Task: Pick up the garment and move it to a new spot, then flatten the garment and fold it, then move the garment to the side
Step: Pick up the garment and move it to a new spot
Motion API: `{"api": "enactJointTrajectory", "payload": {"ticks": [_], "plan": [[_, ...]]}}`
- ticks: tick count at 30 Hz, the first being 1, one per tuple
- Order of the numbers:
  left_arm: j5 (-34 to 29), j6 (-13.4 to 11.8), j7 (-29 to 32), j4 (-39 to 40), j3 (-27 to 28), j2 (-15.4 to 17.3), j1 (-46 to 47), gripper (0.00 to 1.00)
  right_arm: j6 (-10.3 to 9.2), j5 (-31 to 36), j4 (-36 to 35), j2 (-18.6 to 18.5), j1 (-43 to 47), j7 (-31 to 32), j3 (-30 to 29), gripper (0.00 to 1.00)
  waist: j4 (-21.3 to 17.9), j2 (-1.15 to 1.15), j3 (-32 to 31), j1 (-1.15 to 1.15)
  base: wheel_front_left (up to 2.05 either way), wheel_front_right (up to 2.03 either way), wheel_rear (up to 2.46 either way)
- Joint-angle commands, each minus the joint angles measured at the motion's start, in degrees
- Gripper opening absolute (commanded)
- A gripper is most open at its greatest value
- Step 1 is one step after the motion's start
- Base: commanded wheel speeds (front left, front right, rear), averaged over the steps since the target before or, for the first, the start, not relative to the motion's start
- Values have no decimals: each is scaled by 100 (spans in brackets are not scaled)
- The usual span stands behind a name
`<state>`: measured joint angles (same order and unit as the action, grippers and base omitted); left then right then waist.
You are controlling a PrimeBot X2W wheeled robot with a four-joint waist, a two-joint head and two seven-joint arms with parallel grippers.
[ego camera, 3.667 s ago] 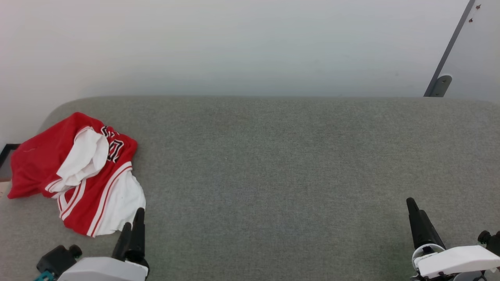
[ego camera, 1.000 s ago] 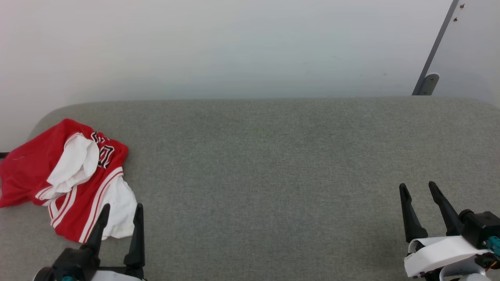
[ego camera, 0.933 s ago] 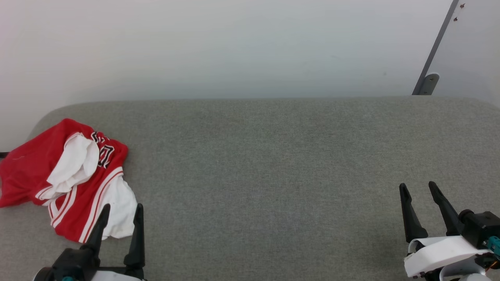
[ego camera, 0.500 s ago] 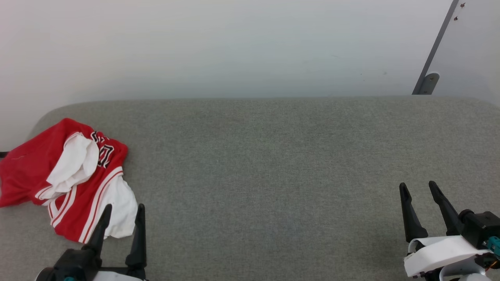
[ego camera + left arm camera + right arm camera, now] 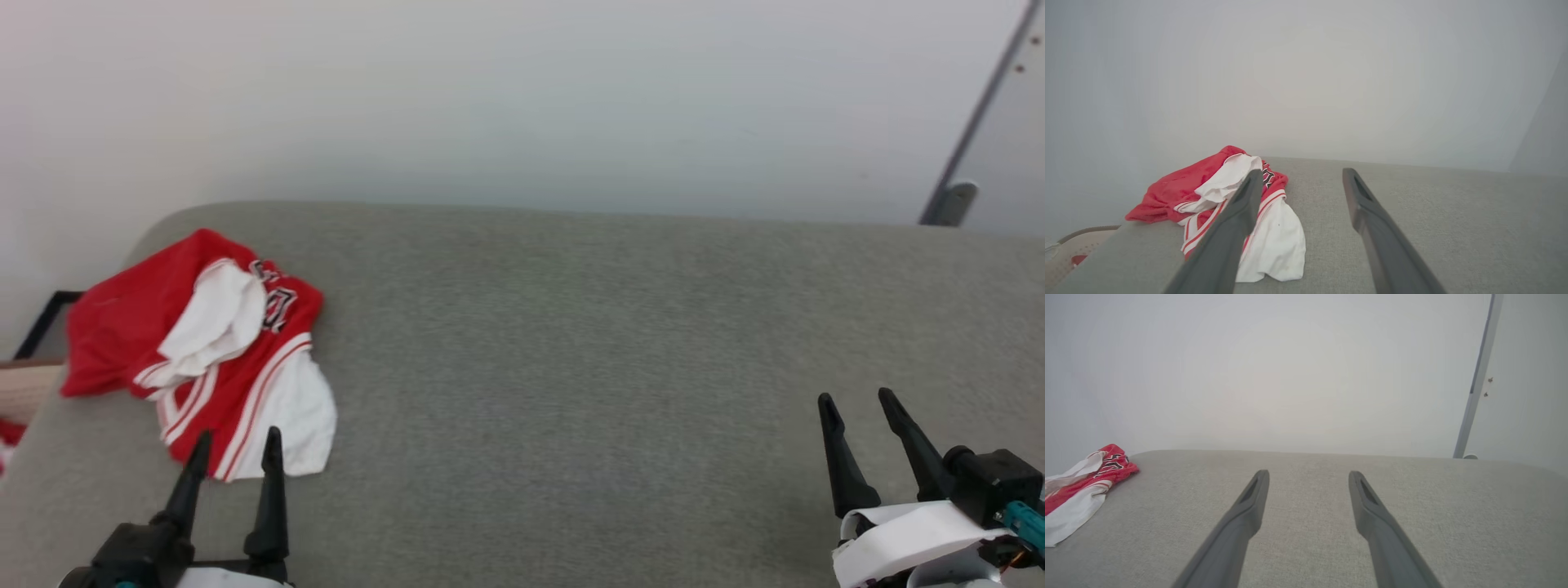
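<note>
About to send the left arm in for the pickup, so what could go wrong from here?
The garment lies crumpled at the left edge of the cushion; a shove from the open left gripper might push it off. A pinch on the white flap may catch one layer only.

head view: high up, facing forward and down over the grey surface to the wall; left hand at lower left, right hand at lower right.
left wrist view: low, close over the surface, facing the wall along its own hand; garment near, left of centre.
right wrist view: equally low, same facing; garment far off at the left edge, grey post at right.
all three share the surface's far edge, the wall and the garment. head and right wrist views also share the post.
</note>
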<state>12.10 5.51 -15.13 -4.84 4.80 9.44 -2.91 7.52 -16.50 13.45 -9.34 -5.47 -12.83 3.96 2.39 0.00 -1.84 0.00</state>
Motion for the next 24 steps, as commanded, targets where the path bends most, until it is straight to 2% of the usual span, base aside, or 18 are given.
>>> {"api": "enactJointTrajectory", "payload": {"ticks": [1,13,24], "plan": [[-8,-51,0,8,44,21,-72,100,-6,-9,11,-33,11,13,51,100,302,0,-119,0,0,0,0],[104,-218,111,85,247,148,-211,100,-7,-197,102,-46,29,44,433,100,1181,0,-360,0,0,0,0],[297,-270,250,235,308,162,-364,100,-7,-244,194,-31,10,5,668,100,1555,0,-459,0,0,0,0]]}}
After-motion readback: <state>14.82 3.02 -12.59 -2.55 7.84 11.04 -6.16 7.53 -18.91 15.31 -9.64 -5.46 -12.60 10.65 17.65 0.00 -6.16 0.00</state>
